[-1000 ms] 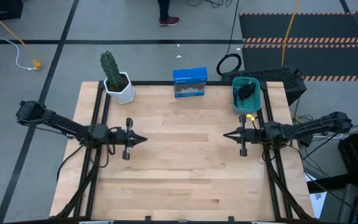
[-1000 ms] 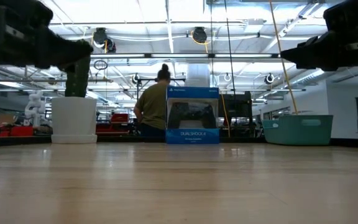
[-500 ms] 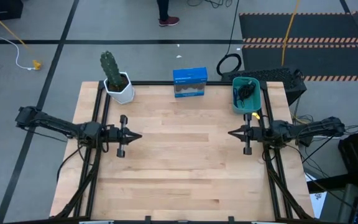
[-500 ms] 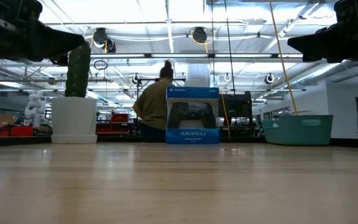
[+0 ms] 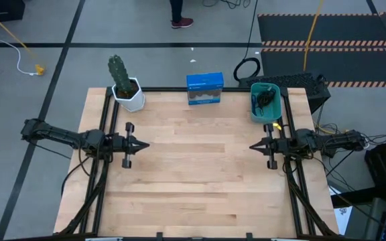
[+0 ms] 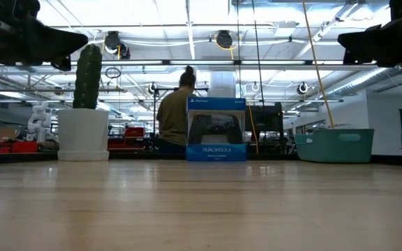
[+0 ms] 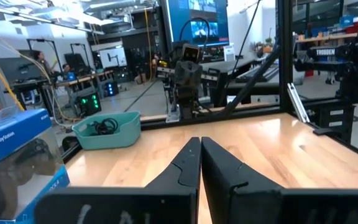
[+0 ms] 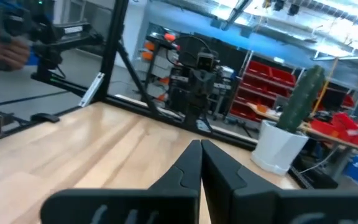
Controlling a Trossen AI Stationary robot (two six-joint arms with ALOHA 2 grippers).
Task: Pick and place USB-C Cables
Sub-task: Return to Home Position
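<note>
The teal bin [image 5: 265,110] stands at the table's far right corner. Black bundled cables [image 5: 265,98] lie inside it, and the left wrist view also shows the black cables [image 7: 104,126] inside the bin [image 7: 110,135]. I see a blue-purple cable in it too. My left gripper [image 5: 146,144] hovers shut over the table's left side, pointing right. My right gripper [image 5: 251,146] hovers shut over the right side, just on the near side of the bin, pointing left. The fingertips are pressed together in both wrist views, left [image 7: 200,140] and right [image 8: 201,144]. Neither holds anything.
A cactus in a white pot [image 5: 126,90] stands at the far left corner, and a blue controller box [image 5: 204,88] at the far edge's middle. A black cable ring [image 5: 246,69] lies beyond the table. A person [image 6: 174,117] stands in the room behind. Bare wood lies between the grippers.
Both arms have drawn back from the table's middle, the left gripper toward the left edge and the right gripper toward the right edge. The gap between them has widened. The bin and its cables have stayed put.
</note>
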